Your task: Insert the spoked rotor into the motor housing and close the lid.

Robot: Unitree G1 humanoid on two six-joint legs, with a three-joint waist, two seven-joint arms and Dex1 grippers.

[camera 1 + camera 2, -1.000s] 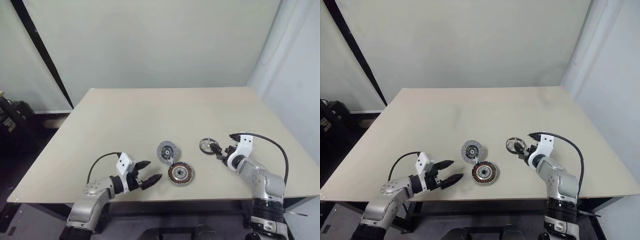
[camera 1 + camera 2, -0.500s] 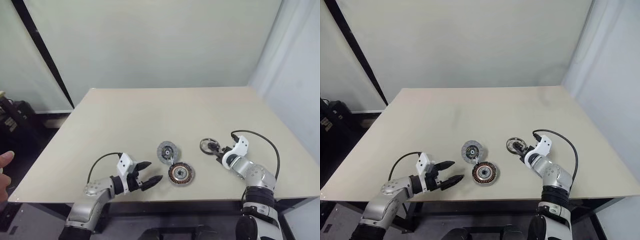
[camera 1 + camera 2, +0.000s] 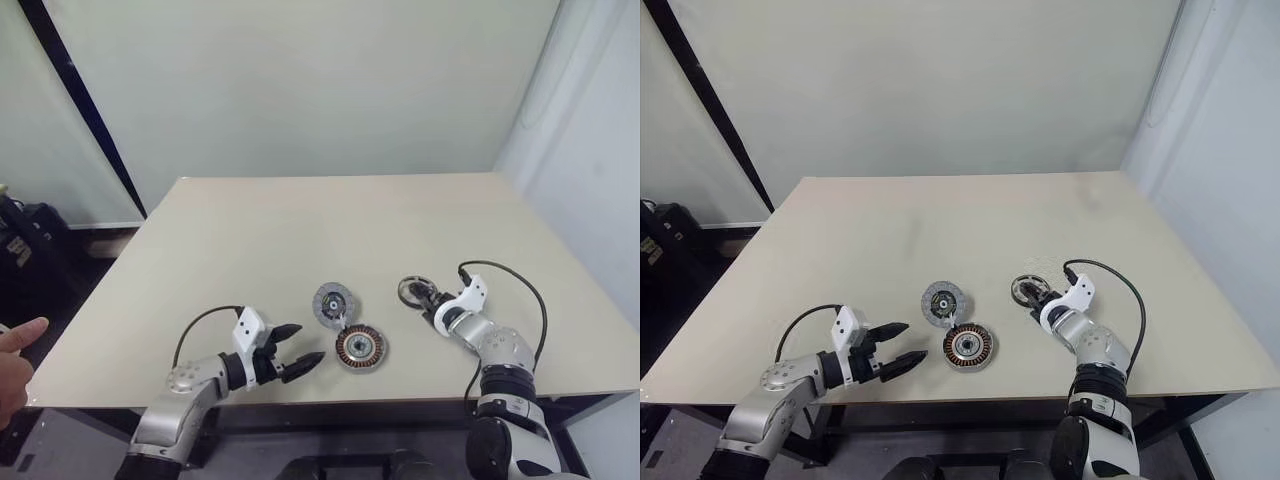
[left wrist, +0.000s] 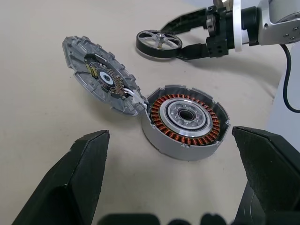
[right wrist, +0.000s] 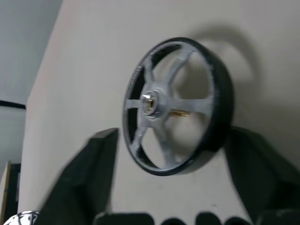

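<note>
On the table [image 3: 300, 220], going left to right: the left gripper [image 3: 300, 361] is held low with its fingers spread wide and empty, aimed at the motor housing [image 3: 361, 347], probably so the casing can be steadied once the rotor arrives. The housing lies open with copper windings upward, and the lid [image 3: 334, 302] is tipped back from its far-left edge where the two join, leaving the cavity free. Well apart to the right, the spoked rotor [image 3: 414, 291] lies flat on the table, bracketed by the part-open fingers of the right gripper [image 3: 424, 299]; whether they are touching its rim cannot be told.
</note>
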